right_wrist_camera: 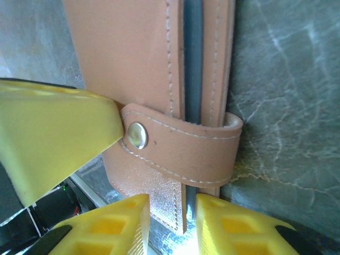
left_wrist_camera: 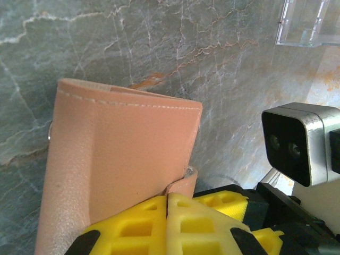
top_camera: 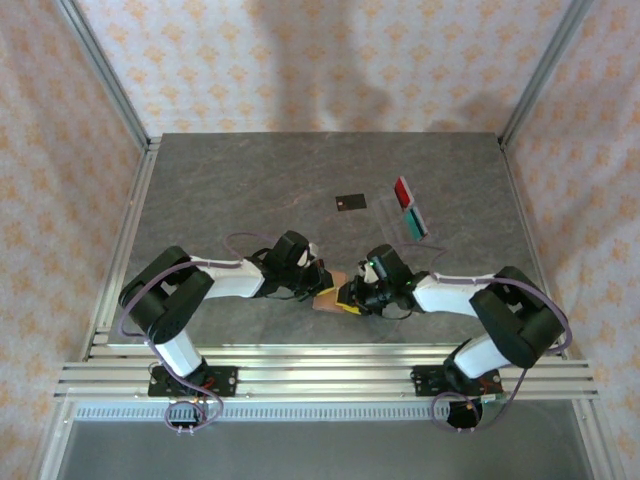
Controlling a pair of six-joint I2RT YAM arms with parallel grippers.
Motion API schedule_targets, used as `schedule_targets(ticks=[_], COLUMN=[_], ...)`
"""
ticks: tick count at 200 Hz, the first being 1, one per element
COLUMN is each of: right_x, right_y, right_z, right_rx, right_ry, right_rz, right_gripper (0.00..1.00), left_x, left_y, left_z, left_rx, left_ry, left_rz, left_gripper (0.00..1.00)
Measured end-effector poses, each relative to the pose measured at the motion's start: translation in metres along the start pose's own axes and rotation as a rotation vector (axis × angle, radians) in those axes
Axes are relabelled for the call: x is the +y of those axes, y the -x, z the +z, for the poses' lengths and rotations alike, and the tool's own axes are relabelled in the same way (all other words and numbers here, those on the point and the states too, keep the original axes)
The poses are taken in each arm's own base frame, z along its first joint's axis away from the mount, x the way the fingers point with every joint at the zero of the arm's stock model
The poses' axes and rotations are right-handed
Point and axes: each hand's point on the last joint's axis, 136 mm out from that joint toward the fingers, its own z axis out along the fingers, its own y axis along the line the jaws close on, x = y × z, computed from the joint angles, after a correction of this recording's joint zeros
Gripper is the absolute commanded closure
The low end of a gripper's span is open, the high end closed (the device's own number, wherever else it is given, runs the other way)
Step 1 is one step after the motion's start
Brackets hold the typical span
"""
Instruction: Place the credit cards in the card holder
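Observation:
The tan leather card holder [top_camera: 329, 294] is held up between both arms near the table's front middle. My left gripper [left_wrist_camera: 168, 197] is shut at the snap end of the card holder's strap. In the right wrist view the holder's strap with its metal snap [right_wrist_camera: 138, 135] wraps the folded body, and my right gripper [right_wrist_camera: 171, 206] stands open with a thin leather edge [right_wrist_camera: 183, 212] in the gap, touching neither pad. A black credit card [top_camera: 350, 203] lies flat on the table. A red card [top_camera: 403, 190] and a teal card [top_camera: 412, 220] sit in a clear stand.
The clear acrylic stand [top_camera: 418, 215] sits at the right of mid-table, its corner [left_wrist_camera: 305, 26] also showing in the left wrist view. The right arm's wrist camera [left_wrist_camera: 292, 143] hangs close beside the left fingers. A metal frame rail [top_camera: 320, 375] runs along the near edge.

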Motion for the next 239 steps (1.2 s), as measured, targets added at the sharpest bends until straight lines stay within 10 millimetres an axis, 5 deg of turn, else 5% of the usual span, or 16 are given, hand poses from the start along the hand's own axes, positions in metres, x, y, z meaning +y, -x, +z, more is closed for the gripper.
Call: schedule_targets(ticks=[104,133,171,239], right_x=[0.003,0.003,-0.003,-0.006], right_y=[0.000,0.000,0.000,0.000], right_z=[0.001,0.003,0.004,0.005], right_rx=[0.004,0.007,0.010,0.013], right_ry=[0.016,0.019,0.000,-0.024], right_rz=[0.001,-0.001,-0.001,-0.012], right_gripper=[0.76,0.65,1.00,1.00], left_x=[0.000,0.000,-0.001,-0.002], left_y=[0.000,0.000,0.000,0.004], left_z=[0.003,0.004,0.005,0.002], left_rx=[0.013,0.015,0.013,0.003], left_ry=[-0.011,-0.015,-0.021,-0.026], left_rz=[0.000,0.002,0.003,0.007], left_gripper=[1.00,1.00,1.00,1.00])
